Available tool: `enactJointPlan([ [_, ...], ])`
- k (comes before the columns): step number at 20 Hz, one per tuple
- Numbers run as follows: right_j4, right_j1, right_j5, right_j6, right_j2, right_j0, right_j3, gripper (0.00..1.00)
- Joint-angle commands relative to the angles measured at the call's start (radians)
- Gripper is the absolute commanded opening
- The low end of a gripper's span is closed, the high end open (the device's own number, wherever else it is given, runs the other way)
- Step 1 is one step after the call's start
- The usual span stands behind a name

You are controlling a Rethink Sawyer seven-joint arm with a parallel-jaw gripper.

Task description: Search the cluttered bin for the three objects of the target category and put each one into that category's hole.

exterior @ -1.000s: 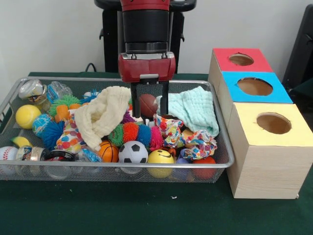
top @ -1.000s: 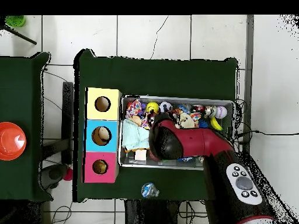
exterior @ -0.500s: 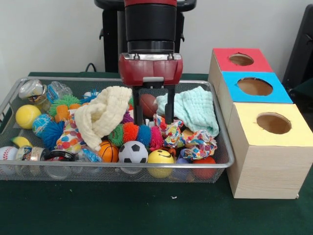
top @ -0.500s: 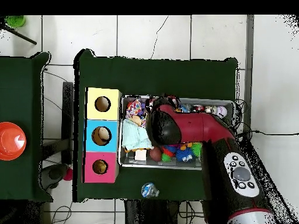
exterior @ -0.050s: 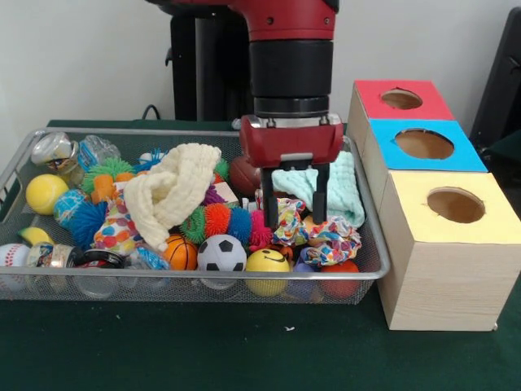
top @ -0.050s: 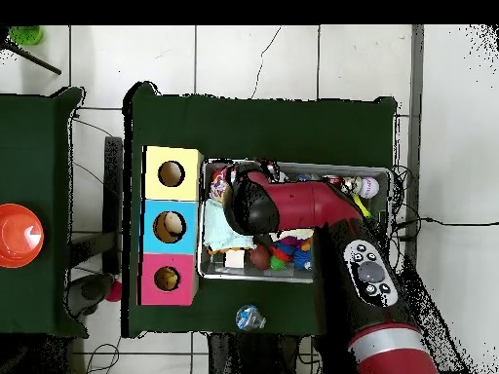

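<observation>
Currently positioned low over wire bin (exterior @ -0.050s: 370, 236), gripper (exterior @ -0.050s: 293, 221) with prongs apart, straddling patterned cloth (exterior @ -0.050s: 321, 236) just in front of mint cloth (exterior @ -0.050s: 330, 183). Beside bin on tabletop (exterior @ -0.050s: 244, 350): box (exterior @ -0.050s: 444, 244) with three holes.

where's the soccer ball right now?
Front view: the soccer ball sits at the bin's near rim, left of centre, between the small basketball and the yellow smiley ball. The open gripper hangs to its right.

Bin (exterior @ -0.050s: 370, 273) left of boxes (exterior @ -0.050s: 444, 236) (touching) — balls inside.
</observation>
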Motion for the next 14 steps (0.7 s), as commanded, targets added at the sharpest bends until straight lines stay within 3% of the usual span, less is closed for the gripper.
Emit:
enactJointPlan([
  [1,0.044,0.082,0.130,0.118,-0.028,0.008,-0.034,1.00],
  [8,0.015,0.095,0.111,0.082,-0.057,0.014,-0.053,1.00],
  [14,-0.088,0.101,0.124,-0.042,-0.077,0.030,-0.104,1.00],
])
